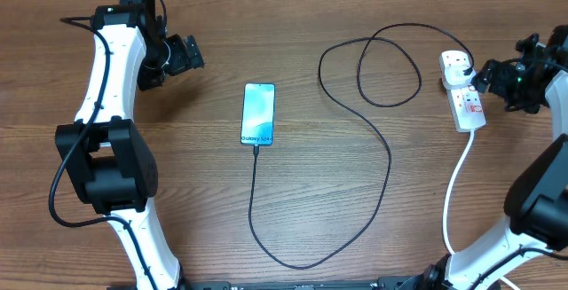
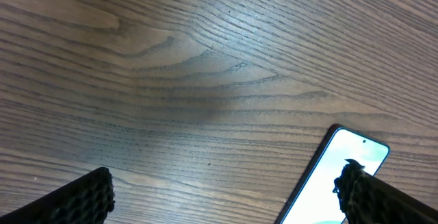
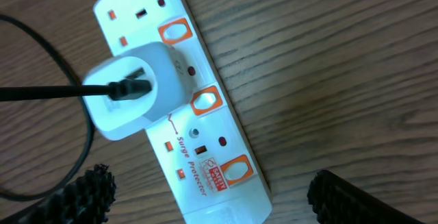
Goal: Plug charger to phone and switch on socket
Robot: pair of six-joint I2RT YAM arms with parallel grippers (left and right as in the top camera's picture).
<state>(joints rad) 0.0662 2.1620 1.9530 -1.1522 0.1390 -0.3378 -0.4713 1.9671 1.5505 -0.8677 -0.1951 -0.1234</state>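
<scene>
A phone (image 1: pixel 258 114) lies screen-up on the tabletop (image 1: pixel 337 192), slightly toward 9 o'clock of centre. The black charger (image 3: pixel 48 93) meets the phone's 6 o'clock edge and loops toward 3 o'clock to a white adapter (image 3: pixel 133 90) plugged into the socket (image 1: pixel 469 108). The right fingers (image 3: pixel 85 193) are spread wide over the socket, gripping nothing. At 10 o'clock the left fingers (image 2: pixel 82 196) are spread wide, empty.
</scene>
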